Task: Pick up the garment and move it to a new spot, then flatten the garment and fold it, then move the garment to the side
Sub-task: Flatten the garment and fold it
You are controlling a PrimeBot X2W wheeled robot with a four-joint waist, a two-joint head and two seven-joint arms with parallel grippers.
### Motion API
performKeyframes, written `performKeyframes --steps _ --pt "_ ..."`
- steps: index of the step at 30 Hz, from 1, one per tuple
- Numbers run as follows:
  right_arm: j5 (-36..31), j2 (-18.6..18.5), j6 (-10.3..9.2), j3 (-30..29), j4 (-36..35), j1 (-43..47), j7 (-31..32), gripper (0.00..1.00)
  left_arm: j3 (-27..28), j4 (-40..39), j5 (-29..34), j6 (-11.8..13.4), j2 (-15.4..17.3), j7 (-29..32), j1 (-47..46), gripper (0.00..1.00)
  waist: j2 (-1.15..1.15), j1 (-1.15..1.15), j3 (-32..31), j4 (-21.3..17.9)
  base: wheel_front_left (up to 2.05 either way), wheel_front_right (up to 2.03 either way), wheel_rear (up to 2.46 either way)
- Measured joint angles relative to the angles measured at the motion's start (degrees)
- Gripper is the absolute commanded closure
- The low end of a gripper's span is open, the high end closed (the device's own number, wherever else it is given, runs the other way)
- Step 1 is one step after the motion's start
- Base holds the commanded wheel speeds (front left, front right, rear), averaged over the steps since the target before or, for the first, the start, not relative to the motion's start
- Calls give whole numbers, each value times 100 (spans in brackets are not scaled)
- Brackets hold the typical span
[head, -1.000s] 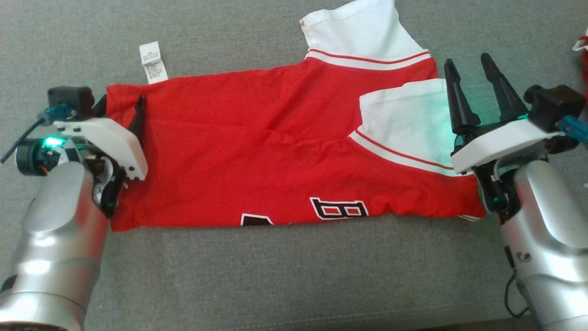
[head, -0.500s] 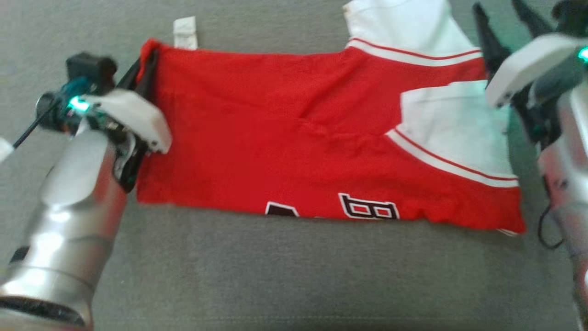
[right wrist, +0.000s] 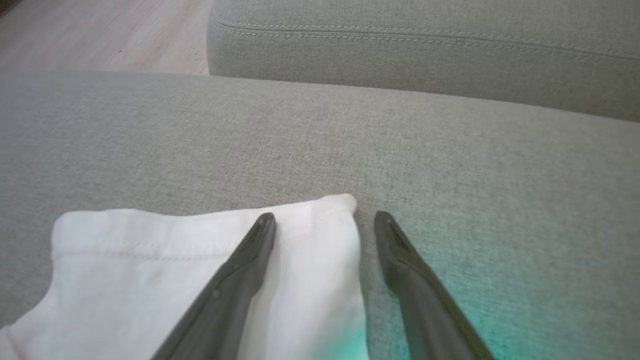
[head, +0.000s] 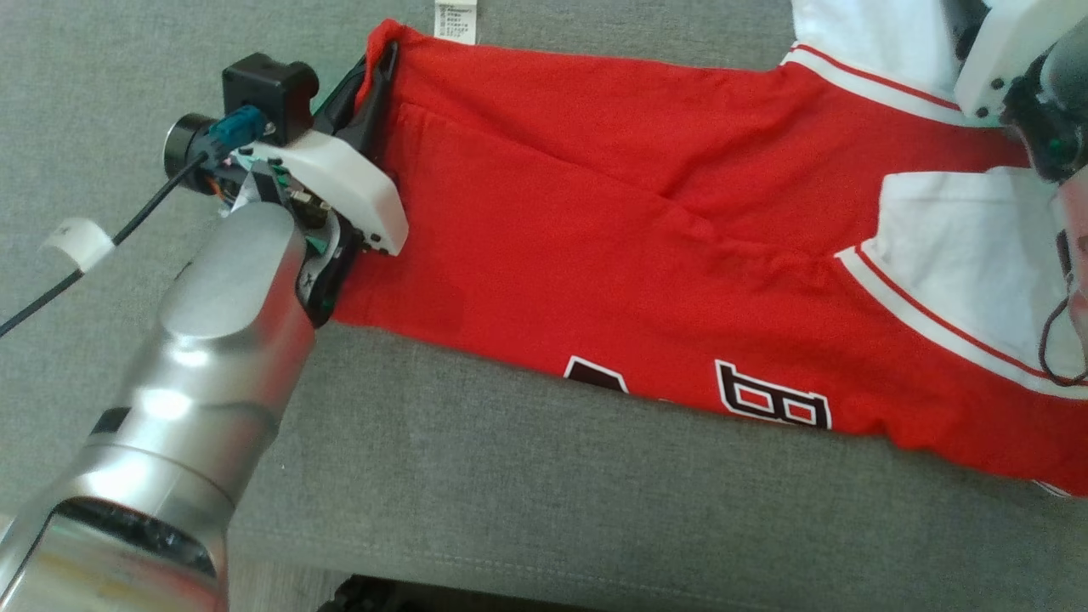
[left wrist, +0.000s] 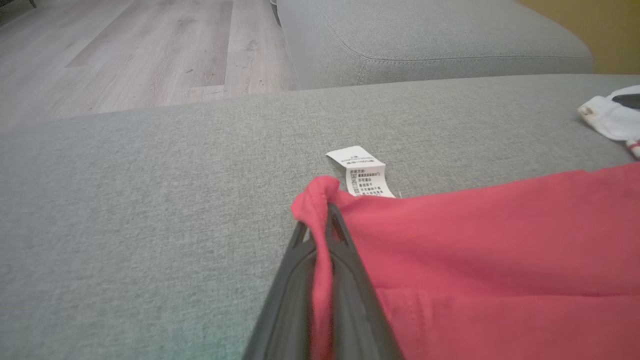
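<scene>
With the red shirt (head: 612, 229) spread on the grey sofa (head: 510, 493), the left gripper (left wrist: 325, 212) pinches its far left corner, apparently for folding, while the right gripper (right wrist: 325, 216), wide open and empty over the white sleeve (right wrist: 125, 260), probably should close next.

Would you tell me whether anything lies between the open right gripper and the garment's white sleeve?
Nothing visible does: the right gripper hangs open, its fingers straddling the edge of the white sleeve on the grey cushion.
</scene>
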Motion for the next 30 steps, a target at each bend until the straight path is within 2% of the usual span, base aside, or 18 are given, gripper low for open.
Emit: performKeyframes --steps 2,3,4,10,14,18,20,24,29,30 --pt "0 12 0 -23 107 -65 27 52 -76 69 -76 1 -22 -44 -42 100 0 0 35 34 0 0 0" --pt "0 11 0 -31 144 -124 26 94 -132 94 -107 1 -26 -96 -52 100 0 -1 43 43 0 0 0" --pt "-13 11 0 -24 181 -176 1 100 -171 121 -143 0 -26 -146 -58 100 0 -1 45 48 0 0 0" --pt "-236 -31 0 -140 192 -231 -1076 100 -166 323 -255 2 -23 -569 -264 100 0 -1 23 70 0 0 0" --pt "-305 -37 0 -242 171 -586 -1871 100 25 336 -252 63 14 -754 -495 100 0 0 2 43 0 0 0" --pt "-320 -19 0 -68 118 -774 -2364 100 240 167 -156 133 130 -798 -432 100 0 -1 -109 -40 0 0 0" --pt "-120 25 0 91 55 -695 -2582 100 430 -101 -29 159 227 -799 -281 100 0 -1 -169 -113 0 0 0" --pt "494 16 0 570 -420 -78 -2852 100 762 -452 272 207 392 -823 335 100 0 -1 -304 -310 0 0 0" --pt "1315 -92 0 1131 -1158 1234 -2937 100 1016 -556 647 212 616 -823 1200 100 0 -2 -471 -627 0 0 0" --pt "1315 -92 0 1131 -1158 1234 -2937 100 1016 -556 647 212 616 -823 1200 100 0 -2 -471 -627 0 0 0"
